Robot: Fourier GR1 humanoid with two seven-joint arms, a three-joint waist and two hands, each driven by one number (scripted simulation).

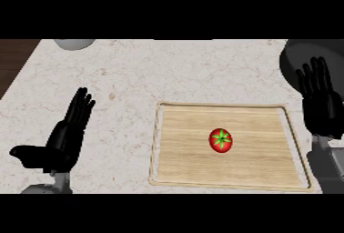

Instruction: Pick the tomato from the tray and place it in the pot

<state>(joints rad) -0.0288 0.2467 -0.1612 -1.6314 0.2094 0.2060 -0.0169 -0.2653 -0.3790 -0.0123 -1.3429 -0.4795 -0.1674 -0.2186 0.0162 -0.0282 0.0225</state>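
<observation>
I see a pale speckled stone counter [134, 77] carrying a light wooden tray [181, 136] toward its near right corner, a dark pot [299, 57] at its right edge, and a grey round object [74, 43], cut off, at its far left corner.

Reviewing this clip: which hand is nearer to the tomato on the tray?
Right. The right hand is open beside the tray's right edge, up and right of the tomato. The left hand is open on the counter well left of the tray, farther away.
</observation>
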